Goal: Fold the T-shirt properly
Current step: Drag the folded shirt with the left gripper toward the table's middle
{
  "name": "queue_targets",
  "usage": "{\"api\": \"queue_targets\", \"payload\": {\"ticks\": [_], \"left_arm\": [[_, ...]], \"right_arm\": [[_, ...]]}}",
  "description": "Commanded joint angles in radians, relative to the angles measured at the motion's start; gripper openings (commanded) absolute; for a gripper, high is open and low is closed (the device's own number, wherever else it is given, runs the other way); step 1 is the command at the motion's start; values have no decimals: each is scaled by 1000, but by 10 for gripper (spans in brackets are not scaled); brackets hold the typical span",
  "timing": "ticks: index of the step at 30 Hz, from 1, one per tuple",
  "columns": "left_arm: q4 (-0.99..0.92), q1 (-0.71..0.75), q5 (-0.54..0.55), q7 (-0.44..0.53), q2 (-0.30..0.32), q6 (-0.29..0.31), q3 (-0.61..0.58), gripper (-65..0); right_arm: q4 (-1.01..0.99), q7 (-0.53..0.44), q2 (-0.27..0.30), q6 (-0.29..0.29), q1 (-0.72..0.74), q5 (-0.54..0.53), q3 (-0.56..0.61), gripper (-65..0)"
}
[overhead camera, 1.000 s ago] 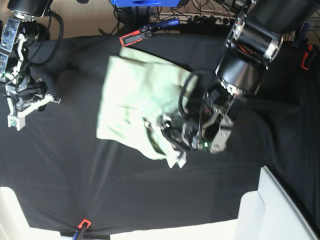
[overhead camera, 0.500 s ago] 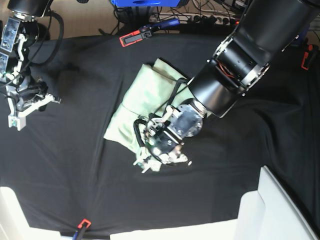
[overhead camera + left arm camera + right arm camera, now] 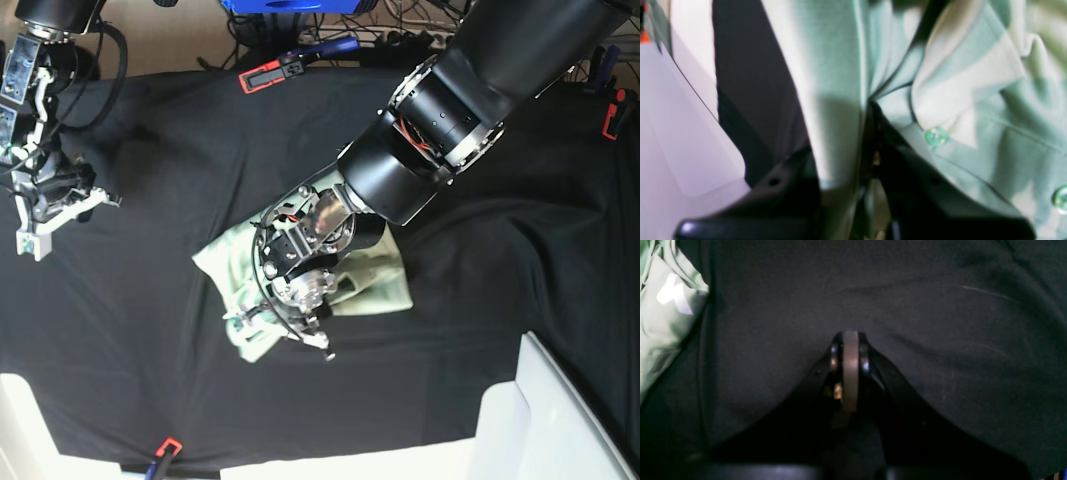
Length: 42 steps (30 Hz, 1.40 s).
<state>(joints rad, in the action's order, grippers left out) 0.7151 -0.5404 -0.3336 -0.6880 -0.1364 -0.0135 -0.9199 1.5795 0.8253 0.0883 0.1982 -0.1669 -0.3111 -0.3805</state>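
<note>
Base view: left tool (image 3: pixel 275 325), clamping T-shirt (image 3: pixel 375 285), moved left; right tool (image 3: pixel 60 215) closed

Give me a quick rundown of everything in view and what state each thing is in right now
T-shirt: crumpled, partly folded, lying on the black cloth, one edge pinched in the left hand.
Left hand: shut on the T-shirt.
Right hand: shut, empty, over bare black cloth, apart from the T-shirt.
Black cloth: spread out, wrinkled.

- T-shirt (image 3: pixel 372 285): pale mint-green, buttoned at the collar, bunched into a rumpled heap mid-desk on the black cloth (image 3: pixel 150 300).
- One fold pinched in the left gripper (image 3: pixel 285 325).
</note>
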Motion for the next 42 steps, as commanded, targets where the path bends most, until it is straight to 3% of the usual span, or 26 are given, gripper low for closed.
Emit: {"api": "queue_targets", "payload": {"ticks": [1, 6, 13, 17, 22, 40, 42], "left_arm": [[21, -28, -19, 50, -21, -13, 0, -650], [18, -27, -19, 146, -21, -13, 0, -650], [22, -20, -19, 170, -21, -13, -1, -650], [15, -20, -17, 241, -21, -13, -87, -650], [22, 4, -15, 244, -21, -13, -133, -650], [15, -27, -15, 236, -21, -13, -126, -650], [16, -42, -15, 235, -21, -13, -124, -611]], "right_arm": [[15, -17, 14, 4, 10, -6, -5, -649], [15, -19, 14, 4, 10, -6, -5, -649], [15, -21, 14, 4, 11, -6, -5, -649], [15, -21, 14, 4, 13, -6, -4, -649], [15, -21, 17, 4, 13, -6, -5, -649], [15, -21, 17, 4, 10, -6, -4, -649], [15, -21, 17, 4, 10, -6, -5, -649]]}}
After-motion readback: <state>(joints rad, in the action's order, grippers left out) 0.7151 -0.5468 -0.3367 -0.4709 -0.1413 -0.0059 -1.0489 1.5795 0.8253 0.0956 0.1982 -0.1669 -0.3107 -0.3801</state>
